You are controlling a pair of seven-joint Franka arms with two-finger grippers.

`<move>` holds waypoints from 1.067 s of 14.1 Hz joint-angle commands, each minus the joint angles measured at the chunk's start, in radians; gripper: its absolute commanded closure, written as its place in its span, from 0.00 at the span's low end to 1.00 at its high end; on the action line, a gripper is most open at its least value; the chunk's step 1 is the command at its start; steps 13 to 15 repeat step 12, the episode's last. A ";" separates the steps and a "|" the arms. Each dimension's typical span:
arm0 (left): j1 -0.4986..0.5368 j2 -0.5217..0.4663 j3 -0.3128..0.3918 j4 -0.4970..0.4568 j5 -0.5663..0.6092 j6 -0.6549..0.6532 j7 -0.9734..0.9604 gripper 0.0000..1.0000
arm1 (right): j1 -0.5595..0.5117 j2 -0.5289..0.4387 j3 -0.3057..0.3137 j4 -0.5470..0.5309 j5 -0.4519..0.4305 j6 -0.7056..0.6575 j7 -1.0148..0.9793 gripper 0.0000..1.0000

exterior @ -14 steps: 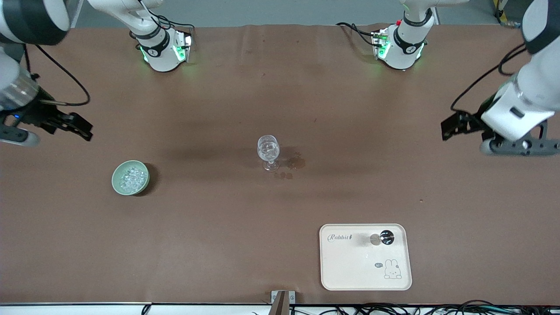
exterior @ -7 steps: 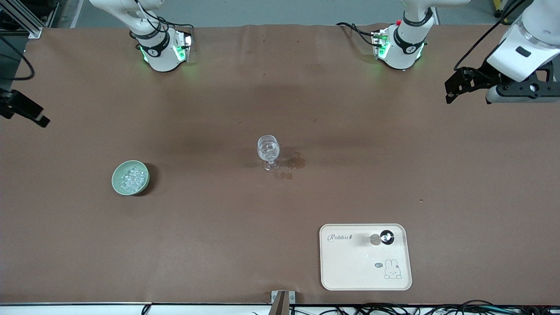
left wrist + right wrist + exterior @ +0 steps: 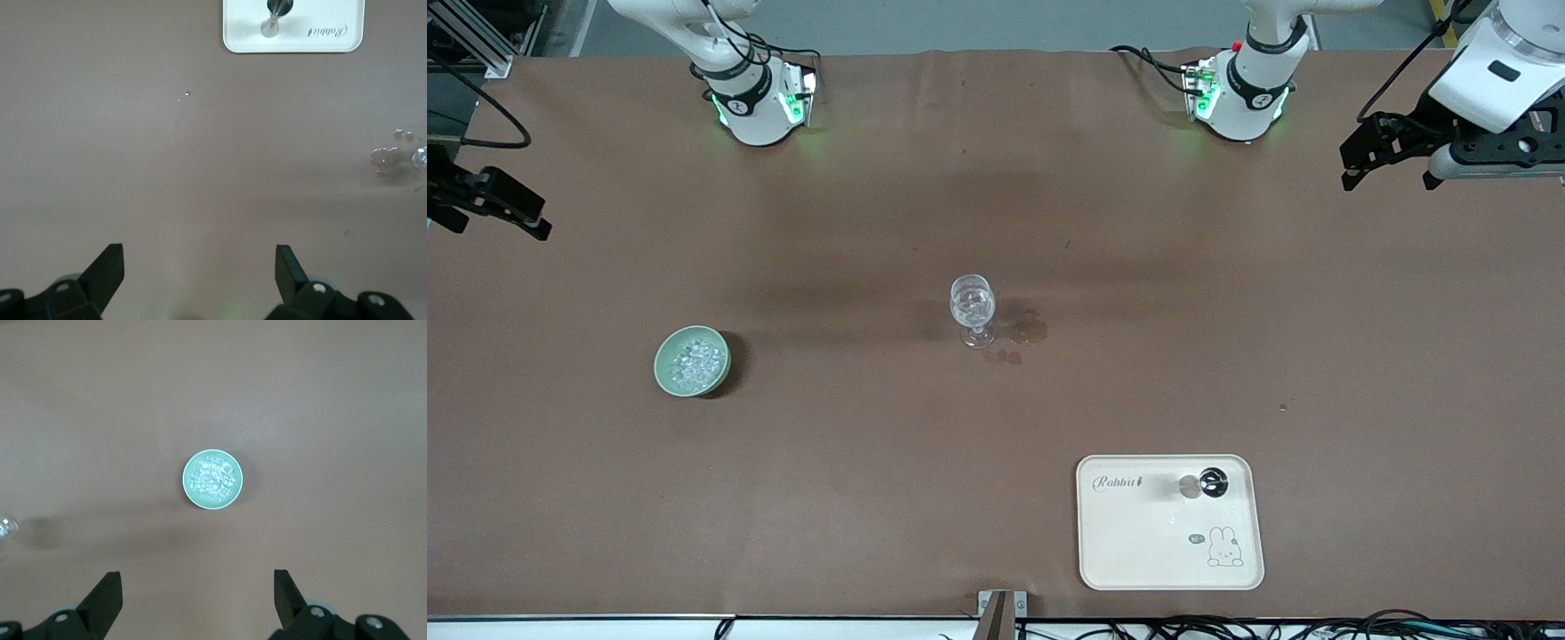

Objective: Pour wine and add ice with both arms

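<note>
Now both arms have pulled up and outward over the last second, the left gripper [image 3: 1392,153] high over its end of the table, the right gripper [image 3: 491,203] over the other end, both spread wide and empty. That fits either a retreat or a starting pose. Below the left gripper's wrist view lie the tray [image 3: 333,44] and a small stemmed metal piece; the right's shows the ice bowl [image 3: 212,479]. Between them stands the wine glass [image 3: 972,307], beside spill stains [image 3: 1028,329].
</note>
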 commanded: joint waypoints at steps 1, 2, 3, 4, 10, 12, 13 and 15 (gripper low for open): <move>0.005 0.036 0.003 0.058 -0.007 -0.027 0.002 0.00 | -0.002 -0.010 -0.001 -0.025 -0.004 0.011 -0.033 0.00; 0.005 0.048 0.003 0.070 -0.007 -0.035 0.000 0.00 | -0.007 -0.006 -0.004 -0.019 0.007 0.012 -0.033 0.00; 0.004 0.050 0.003 0.073 -0.004 -0.035 0.002 0.00 | -0.014 -0.004 -0.006 -0.013 0.021 0.012 -0.033 0.00; 0.004 0.050 0.003 0.075 -0.002 -0.035 0.002 0.00 | -0.019 -0.003 -0.007 -0.011 0.030 0.012 -0.036 0.00; 0.004 0.050 0.003 0.076 0.003 -0.041 0.008 0.00 | -0.028 0.002 -0.009 -0.011 0.064 0.041 -0.113 0.00; 0.004 0.049 0.003 0.076 0.003 -0.043 0.006 0.00 | -0.028 0.002 -0.009 -0.011 0.064 0.045 -0.115 0.00; 0.004 0.049 0.003 0.076 0.003 -0.043 0.006 0.00 | -0.028 0.002 -0.009 -0.011 0.064 0.045 -0.115 0.00; 0.004 0.049 0.003 0.076 0.003 -0.043 0.006 0.00 | -0.028 0.002 -0.009 -0.011 0.064 0.045 -0.115 0.00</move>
